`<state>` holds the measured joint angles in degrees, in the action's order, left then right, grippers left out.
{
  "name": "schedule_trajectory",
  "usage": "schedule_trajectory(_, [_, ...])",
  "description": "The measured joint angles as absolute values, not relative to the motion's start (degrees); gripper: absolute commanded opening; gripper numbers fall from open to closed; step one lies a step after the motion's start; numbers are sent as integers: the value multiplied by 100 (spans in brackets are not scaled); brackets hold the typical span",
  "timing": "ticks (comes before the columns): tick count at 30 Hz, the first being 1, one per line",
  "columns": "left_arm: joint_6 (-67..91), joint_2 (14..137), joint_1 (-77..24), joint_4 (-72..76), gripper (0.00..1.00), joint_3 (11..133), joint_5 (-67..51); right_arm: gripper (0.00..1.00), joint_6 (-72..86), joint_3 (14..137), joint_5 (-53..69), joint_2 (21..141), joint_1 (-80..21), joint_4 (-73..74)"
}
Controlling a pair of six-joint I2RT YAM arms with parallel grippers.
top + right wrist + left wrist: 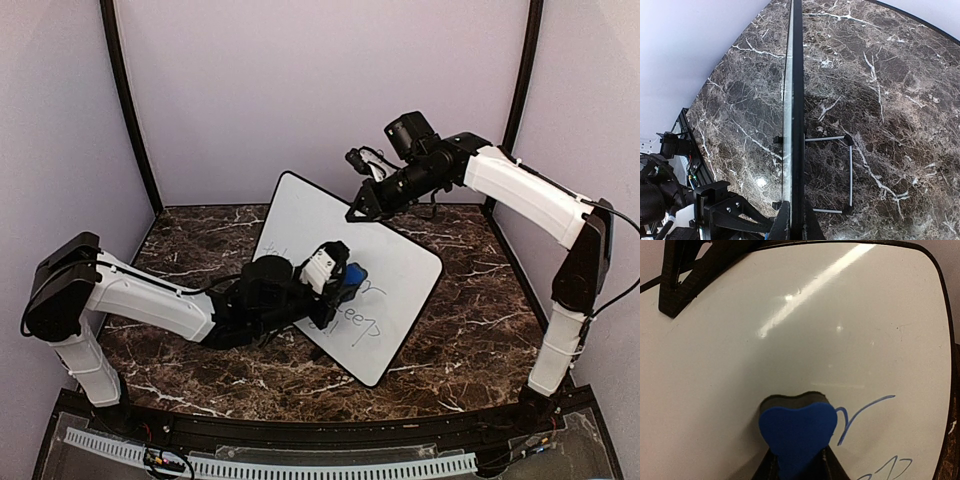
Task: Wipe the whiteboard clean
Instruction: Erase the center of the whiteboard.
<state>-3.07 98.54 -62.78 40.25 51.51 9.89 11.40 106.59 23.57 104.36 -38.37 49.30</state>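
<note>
Dark marbled surface [470, 330] carries the whiteboard [400, 275], which stands tilted back on a wire stand [849, 175] at mid-surface, its face toward the arm bases. In the right wrist view the board appears edge-on.

Handwriting [350, 320] remains on the lower, near part of the face. The upper part is free of marks in the left wrist view. A blue eraser [797, 430] lies pressed flat against the face, just above and left of the nearest blue stroke [860, 415]. Further strokes show at the lower right of that view.

The left claw [799, 462] is closed on the eraser. The right claw [794, 220] is clamped on the board's top edge, one finger on each side, steadying it.

Judgement: the uncleared writing lies down-board and to the left and right of the eraser. The left arm is nearer, and the next stroke should run that way, along the lines of text.
</note>
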Motion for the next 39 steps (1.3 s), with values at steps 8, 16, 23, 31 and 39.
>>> schedule_trajectory(8, [-91, 9843, -6193, 4014, 0, 5151, 1485, 0, 1120, 10659, 2340, 10436, -3837, 4923])
schedule_trajectory(16, [215, 9736, -5789, 3776, 0, 5260, 1778, 0, 1140, 10659, 2283, 10436, -3824, 4930])
schedule_trajectory(23, [32, 9762, -5878, 3614, 0, 5391, 1643, 0, 1146, 10661, 2257, 10436, -3804, 4978])
schedule_trajectory(31, [-716, 10049, -6451, 3671, 0, 5902, 1476, 0, 1125, 10667, 2331, 10436, -3793, 4993])
schedule_trajectory(39, [-1011, 10232, -6805, 3756, 0, 5937, 1308, 0, 963, 10669, 2429, 10438, -3798, 4995])
